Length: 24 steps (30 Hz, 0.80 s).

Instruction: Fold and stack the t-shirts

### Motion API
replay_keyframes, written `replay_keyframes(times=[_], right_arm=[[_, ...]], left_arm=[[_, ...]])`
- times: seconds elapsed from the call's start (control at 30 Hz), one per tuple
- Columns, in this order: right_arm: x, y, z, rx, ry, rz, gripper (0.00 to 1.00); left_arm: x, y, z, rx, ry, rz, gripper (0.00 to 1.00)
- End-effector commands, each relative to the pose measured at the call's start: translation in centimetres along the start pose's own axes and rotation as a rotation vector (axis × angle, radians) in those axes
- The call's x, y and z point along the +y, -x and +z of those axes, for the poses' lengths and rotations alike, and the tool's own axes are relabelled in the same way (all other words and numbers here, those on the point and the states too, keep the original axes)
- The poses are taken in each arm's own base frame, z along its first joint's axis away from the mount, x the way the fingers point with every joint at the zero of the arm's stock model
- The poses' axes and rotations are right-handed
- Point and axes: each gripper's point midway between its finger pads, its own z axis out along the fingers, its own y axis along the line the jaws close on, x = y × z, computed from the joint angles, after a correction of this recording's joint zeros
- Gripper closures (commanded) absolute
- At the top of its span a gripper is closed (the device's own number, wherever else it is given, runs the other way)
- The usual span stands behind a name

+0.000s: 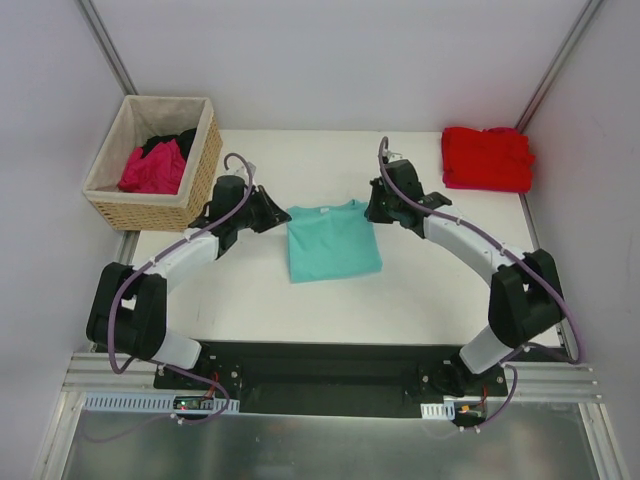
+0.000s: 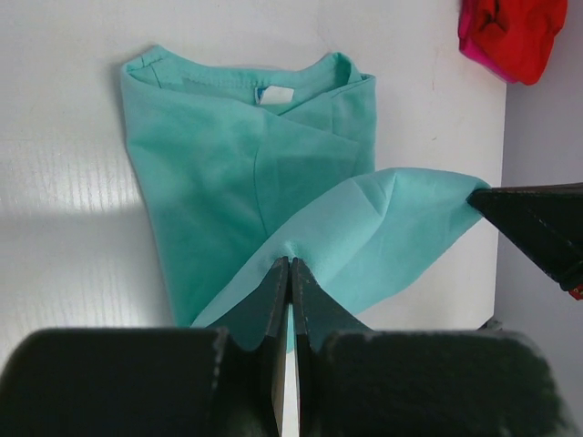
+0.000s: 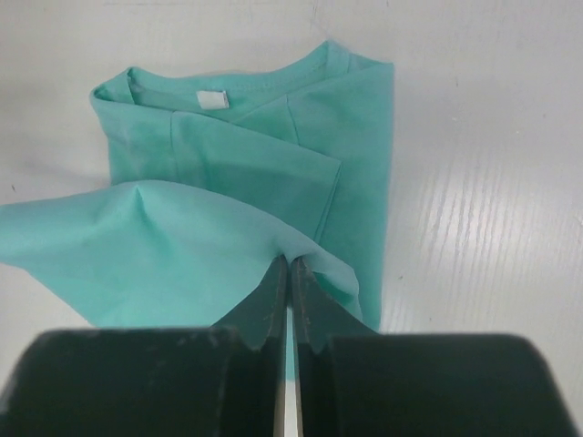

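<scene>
Progress roughly midway: teal shirt (image 1: 333, 240), right of basket (image 1: 150, 208), half-folded, left gripper (image 2: 290, 273) and right gripper (image 3: 289, 270) each clamped on its lifted flap. Red shirt (image 1: 487, 158) looks folded, far right of basket. Magenta (image 1: 152, 170) and black (image 1: 172, 141) shirts sit inside basket, unfolded.

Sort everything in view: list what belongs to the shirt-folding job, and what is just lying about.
Job: teal t-shirt, pinched by the left gripper and right gripper; red t-shirt, far right corner; magenta t-shirt and black shirt, both in the woven basket.

Lying about: the woven basket itself; the table.
</scene>
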Motion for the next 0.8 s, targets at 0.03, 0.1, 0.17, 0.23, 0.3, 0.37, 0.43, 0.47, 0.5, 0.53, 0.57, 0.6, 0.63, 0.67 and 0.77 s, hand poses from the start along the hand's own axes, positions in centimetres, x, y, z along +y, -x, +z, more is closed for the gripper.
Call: replay_keyframes(times=[0.03,0.1,0.17,0.23,0.3,0.37,0.43,0.47,0.5,0.53,0.57,0.6,0.63,0.67,0.77], right_arm=[[1.4,4.7,1.2,-0.103,0.049,-0.012,0.99],[1.5,5.5,1.6,-0.115,0.060,-0.009,0.99],[1.5,5.8,2.6,-0.117,0.060,-0.013,0.99],[1.6,6.7,3.1,-0.135,0.068,-0.009,0.99],[1.4,6.8,4.4,-0.127,0.063,-0.006,0.99],[1.7,6.3,5.9,-0.103,0.086,-0.007,0.99],[2.0,7.0,6.6,-0.116,0.105,-0.005,0.99],[2.0,7.0,7.2,-0.113,0.110,0.004,0.99],[1.9,6.4,8.3,-0.090,0.116,0.009,0.99],[2.3,7.0,8.7,-0.104,0.129,0.012,0.99],[2.4,6.9,9.1,-0.099,0.135,0.015,0.99],[2.6,6.9,9.5,-0.096,0.148,0.021,0.99],[2.7,6.4,10.2,-0.087,0.150,0.022,0.99],[2.6,6.6,10.3,-0.089,0.150,0.025,0.99],[3.2,7.6,10.4,-0.124,0.175,0.029,0.99]], left_arm=[[-1.4,2.1,0.7,-0.058,-0.037,0.035,1.00],[-1.0,1.9,1.1,-0.053,-0.029,0.035,1.00],[-0.6,2.0,1.5,-0.051,-0.022,0.034,1.00],[-0.5,2.3,1.9,-0.056,-0.023,0.031,1.00],[0.1,2.1,2.5,-0.046,-0.014,0.023,1.00],[0.5,2.1,3.2,-0.044,-0.010,0.017,1.00],[0.8,2.2,3.6,-0.045,-0.006,0.012,1.00],[1.1,2.1,4.0,-0.039,-0.007,0.008,1.00],[1.3,2.1,4.1,-0.039,-0.005,0.003,1.00],[1.4,2.0,4.3,-0.036,-0.007,-0.001,1.00],[1.7,1.8,4.5,-0.028,-0.005,-0.005,1.00],[1.8,1.9,4.6,-0.030,-0.007,-0.006,1.00],[2.1,1.9,4.7,-0.030,-0.003,-0.008,1.00],[2.2,1.8,4.8,-0.027,-0.002,-0.012,1.00],[2.2,2.3,4.3,-0.045,-0.006,-0.008,1.00]])
